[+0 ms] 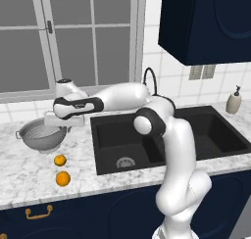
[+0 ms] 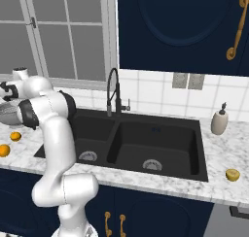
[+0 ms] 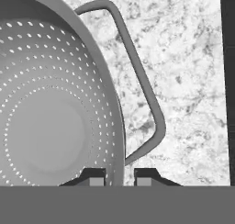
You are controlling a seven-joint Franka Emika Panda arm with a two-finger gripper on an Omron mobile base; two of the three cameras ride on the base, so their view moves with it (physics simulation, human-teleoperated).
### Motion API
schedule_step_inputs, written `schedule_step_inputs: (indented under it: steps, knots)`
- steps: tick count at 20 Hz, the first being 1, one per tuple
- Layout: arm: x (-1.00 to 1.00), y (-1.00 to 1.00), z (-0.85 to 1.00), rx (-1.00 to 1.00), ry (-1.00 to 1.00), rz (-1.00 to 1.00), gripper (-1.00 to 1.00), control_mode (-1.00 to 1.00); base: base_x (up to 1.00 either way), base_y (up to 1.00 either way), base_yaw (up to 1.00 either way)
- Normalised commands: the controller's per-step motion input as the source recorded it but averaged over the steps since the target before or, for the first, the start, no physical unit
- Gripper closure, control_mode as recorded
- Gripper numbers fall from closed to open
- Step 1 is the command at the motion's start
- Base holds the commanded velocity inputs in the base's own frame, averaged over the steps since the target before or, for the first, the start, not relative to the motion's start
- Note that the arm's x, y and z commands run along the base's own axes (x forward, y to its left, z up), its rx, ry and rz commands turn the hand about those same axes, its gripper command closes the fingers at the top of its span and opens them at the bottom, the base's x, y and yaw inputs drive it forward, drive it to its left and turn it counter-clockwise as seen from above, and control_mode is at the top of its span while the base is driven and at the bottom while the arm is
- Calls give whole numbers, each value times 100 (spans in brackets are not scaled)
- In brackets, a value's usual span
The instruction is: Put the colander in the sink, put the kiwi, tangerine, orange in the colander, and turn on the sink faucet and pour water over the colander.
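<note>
While standing on the counter (image 1: 29, 164) left of the sink (image 1: 117, 135), the colander (image 1: 41, 135) holds no fruit. Gripper (image 3: 119, 176) clamped on its rim beside one loop handle (image 3: 142, 87).

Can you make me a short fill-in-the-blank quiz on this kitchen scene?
1. The gripper is shut on the rim of the ____.
2. The colander stands on the counter, to the ____ of the sink.
3. Near the colander lie ____ orange-coloured fruits.
4. The colander holds ____ fruit.

Missing words: colander; left; two; no

Matt grey perforated metal colander (image 3: 50, 122) on glossy veined marble counter (image 3: 183, 71)
</note>
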Motion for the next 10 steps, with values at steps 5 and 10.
schedule_step_inputs:
  steps: [5,10]
  knots:
    - [-25,-67,12,18,0,-33,100,-100,0,0,0]
    - [-26,-86,11,12,6,-43,100,-100,0,0,0]
